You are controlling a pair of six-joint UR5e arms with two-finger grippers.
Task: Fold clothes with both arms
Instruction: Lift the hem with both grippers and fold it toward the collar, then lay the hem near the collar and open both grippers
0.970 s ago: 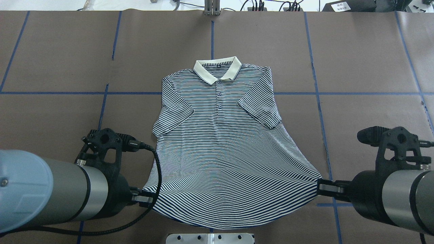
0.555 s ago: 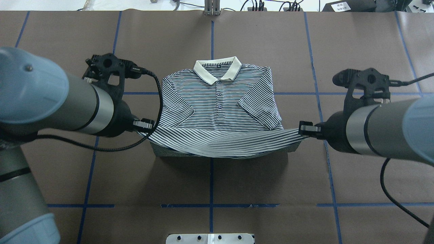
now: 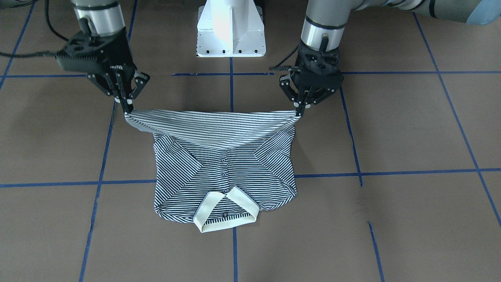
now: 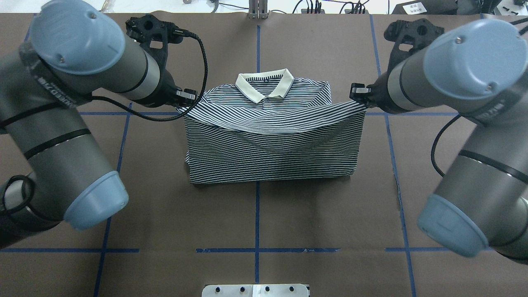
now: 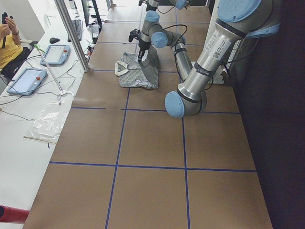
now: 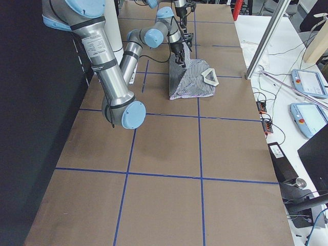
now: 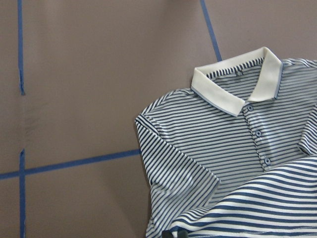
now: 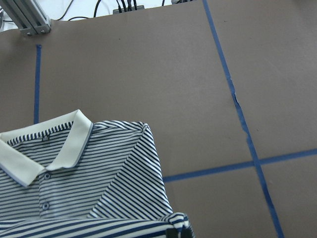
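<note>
The striped polo shirt [image 4: 272,156] lies in the middle of the table with its cream collar [image 4: 264,84] toward the far side. Its lower half is held up over the upper half, and the hem hangs stretched between both grippers, just short of the collar. My left gripper [image 4: 187,97] is shut on the hem's left corner and also shows in the front view [image 3: 301,109]. My right gripper [image 4: 357,93] is shut on the hem's right corner and also shows in the front view [image 3: 127,107]. The wrist views show the collar [image 7: 233,87] and the shoulder [image 8: 129,163] below the raised hem.
The brown table cover carries a grid of blue tape lines [image 4: 258,218]. The white pedestal base [image 3: 231,27] stands at the robot's side. An aluminium post [image 4: 258,9] stands at the far edge. Tablets [image 5: 47,55] and a seated person [image 5: 9,43] are beyond the table.
Both grippers have carried the hem from the near edge up and over the shirt toward the collar. The lower half now is held up over the chest and sleeves.
</note>
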